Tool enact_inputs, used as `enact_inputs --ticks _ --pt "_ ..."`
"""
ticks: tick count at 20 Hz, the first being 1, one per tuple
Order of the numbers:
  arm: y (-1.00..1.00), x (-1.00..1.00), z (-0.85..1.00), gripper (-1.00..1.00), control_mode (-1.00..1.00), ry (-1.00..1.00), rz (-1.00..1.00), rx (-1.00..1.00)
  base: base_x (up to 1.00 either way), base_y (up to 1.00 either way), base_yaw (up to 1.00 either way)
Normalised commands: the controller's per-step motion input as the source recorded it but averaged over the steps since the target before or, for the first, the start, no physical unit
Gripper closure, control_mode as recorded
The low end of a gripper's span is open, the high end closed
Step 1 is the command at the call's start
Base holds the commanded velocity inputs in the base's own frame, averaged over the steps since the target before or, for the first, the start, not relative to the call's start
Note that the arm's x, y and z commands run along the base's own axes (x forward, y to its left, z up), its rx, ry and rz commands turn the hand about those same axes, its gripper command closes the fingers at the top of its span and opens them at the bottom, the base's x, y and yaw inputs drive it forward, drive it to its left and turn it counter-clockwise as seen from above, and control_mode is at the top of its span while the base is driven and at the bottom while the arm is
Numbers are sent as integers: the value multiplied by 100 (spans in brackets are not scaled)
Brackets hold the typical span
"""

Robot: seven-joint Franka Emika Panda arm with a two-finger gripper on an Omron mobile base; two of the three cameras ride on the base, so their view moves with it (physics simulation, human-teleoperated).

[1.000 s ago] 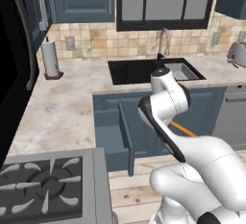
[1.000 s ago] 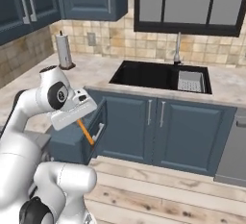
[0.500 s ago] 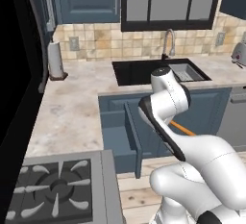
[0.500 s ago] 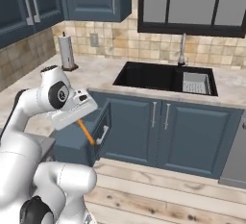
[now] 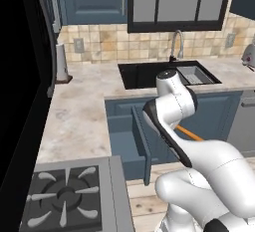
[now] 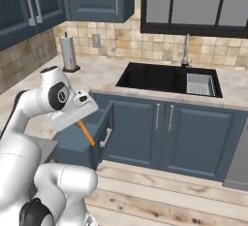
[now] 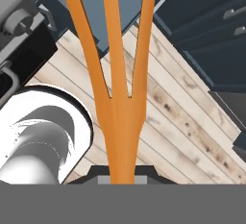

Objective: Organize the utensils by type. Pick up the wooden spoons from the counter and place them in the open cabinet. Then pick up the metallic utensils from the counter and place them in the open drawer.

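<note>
Hand view, fork (image 7: 119, 98) beside open drawer (image 7: 103, 14)

Two base cameras looked forward and down from behind the arm, left and right, sharing the sink (image 5: 149, 74), the countertop (image 5: 79, 111) and the open drawer (image 6: 99, 135). The hand camera faced steeply down, high above the wooden floor (image 7: 182, 122).

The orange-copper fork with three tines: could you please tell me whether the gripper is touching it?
Touching. In the hand view the orange-copper fork rises straight out from between the jaws of the gripper, which are shut on its handle.
</note>
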Motion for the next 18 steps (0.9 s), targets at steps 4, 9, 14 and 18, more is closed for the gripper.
enact_inputs --ticks 4,9,14,18 --pt "0 0 0 100 100 0 0 0 46 20 0" --pt "0 0 0 100 100 0 0 0 60 21 0" --pt "0 0 0 100 100 0 0 0 59 12 0" --pt "0 0 0 100 100 0 0 0 35 20 0"
